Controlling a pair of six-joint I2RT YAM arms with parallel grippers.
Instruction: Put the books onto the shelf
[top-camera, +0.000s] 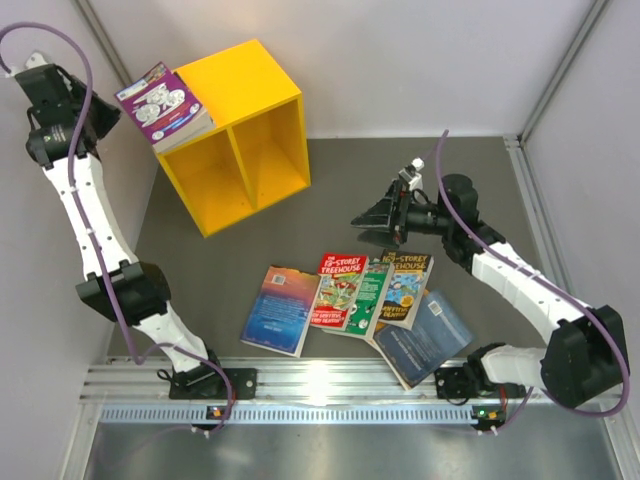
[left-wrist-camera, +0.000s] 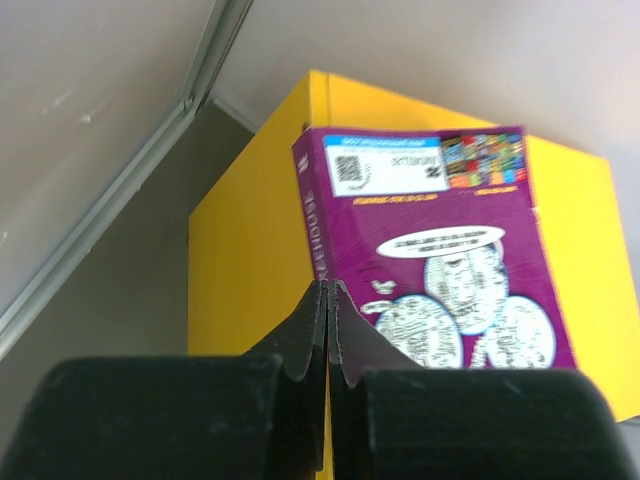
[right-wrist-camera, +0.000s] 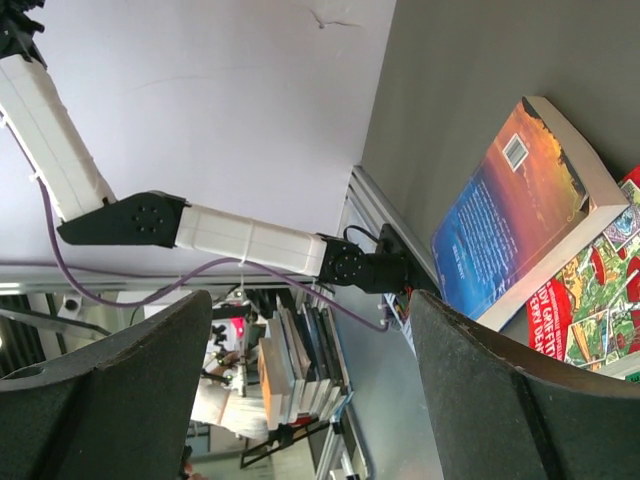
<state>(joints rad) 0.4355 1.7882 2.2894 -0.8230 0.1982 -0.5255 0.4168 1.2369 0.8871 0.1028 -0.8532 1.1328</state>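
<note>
A purple paperback book with round cartoon pictures (top-camera: 165, 105) (left-wrist-camera: 440, 260) lies flat on the roof of the bright yellow box shelf with two open rooms (top-camera: 240, 80) (left-wrist-camera: 250, 260). It is not inside either room. One corner of it hangs out past the shelf's edge, so a small bump could tip it off onto the grey bench (top-camera: 450, 180). The left gripper (top-camera: 100, 115) (left-wrist-camera: 328, 290) is pinched tight with nothing in it. It is right next to that book, and the pictures do not show if they touch. The right gripper (top-camera: 375, 218) (right-wrist-camera: 312, 300) is spread wide and empty, up above the other books. Those books are a blue and orange book (top-camera: 283, 308) (right-wrist-camera: 520, 220), a red cartoon book (top-camera: 340, 290), a green one (top-camera: 368, 300), a light blue cartoon book and a dark blue one (top-camera: 425, 340). They lie partly on top of each other, so grabbing one could drag another along.
</note>
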